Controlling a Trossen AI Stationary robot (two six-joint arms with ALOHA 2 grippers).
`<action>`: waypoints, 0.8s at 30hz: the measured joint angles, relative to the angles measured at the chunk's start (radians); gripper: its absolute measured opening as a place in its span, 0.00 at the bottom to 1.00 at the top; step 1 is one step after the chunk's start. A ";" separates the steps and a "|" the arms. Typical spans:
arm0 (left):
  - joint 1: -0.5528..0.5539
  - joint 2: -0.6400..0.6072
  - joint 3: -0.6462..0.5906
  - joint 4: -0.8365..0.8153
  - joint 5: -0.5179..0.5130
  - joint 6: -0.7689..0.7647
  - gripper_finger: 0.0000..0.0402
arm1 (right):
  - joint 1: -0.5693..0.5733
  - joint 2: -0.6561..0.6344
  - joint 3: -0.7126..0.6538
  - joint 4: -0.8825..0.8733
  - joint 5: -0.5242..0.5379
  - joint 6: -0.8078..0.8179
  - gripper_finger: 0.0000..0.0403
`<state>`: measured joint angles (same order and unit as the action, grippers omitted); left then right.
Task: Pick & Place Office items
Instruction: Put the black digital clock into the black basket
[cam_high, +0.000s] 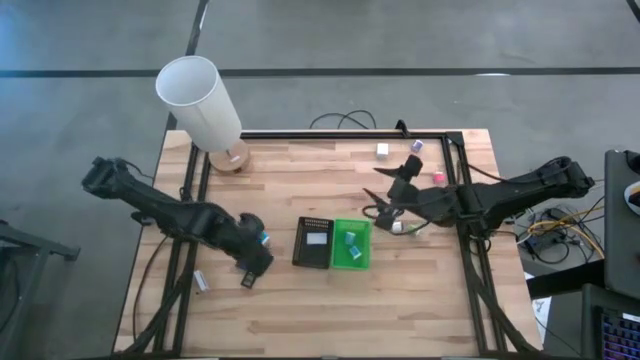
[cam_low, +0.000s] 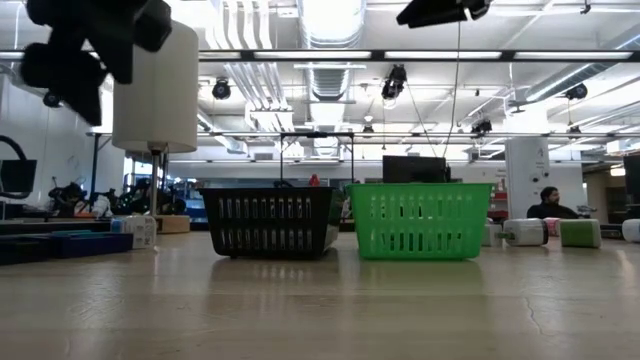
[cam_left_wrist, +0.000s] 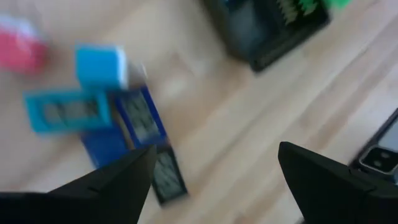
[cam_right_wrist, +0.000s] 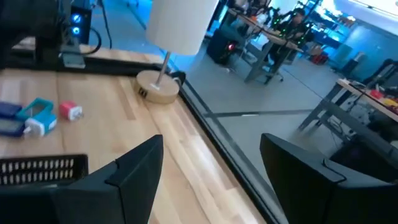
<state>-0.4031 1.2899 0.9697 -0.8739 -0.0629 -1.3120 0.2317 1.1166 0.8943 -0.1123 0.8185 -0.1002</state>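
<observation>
Your left gripper (cam_left_wrist: 211, 180) hung with fingers spread wide and empty over the front-left table (cam_high: 300, 320), right above a cluster of blue and teal office items (cam_left_wrist: 106, 106). Mid-table sat the black tray (cam_high: 313, 242) beside the green tray (cam_high: 352, 244). Your right gripper (cam_right_wrist: 208, 168) was open too, past the green tray, with more small blocks (cam_high: 383, 150) at the far edge

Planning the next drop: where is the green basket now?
High view: the green basket sits mid-table, touching the black basket's right side, left of the right gripper.
</observation>
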 joint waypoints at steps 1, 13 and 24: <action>-0.004 0.032 0.014 -0.001 0.033 -0.028 0.86 | 0.000 -0.004 0.001 0.000 0.001 -0.001 0.66; -0.083 0.286 0.180 -0.070 0.150 -0.181 0.86 | -0.006 -0.007 -0.015 -0.003 0.081 -0.035 0.66; -0.137 0.393 0.193 -0.116 0.150 -0.301 0.86 | -0.005 -0.007 -0.029 -0.015 0.072 -0.039 0.64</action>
<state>-0.5396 1.6833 1.1629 -0.9902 0.0872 -1.6133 0.2264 1.1099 0.8655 -0.1270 0.8902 -0.1394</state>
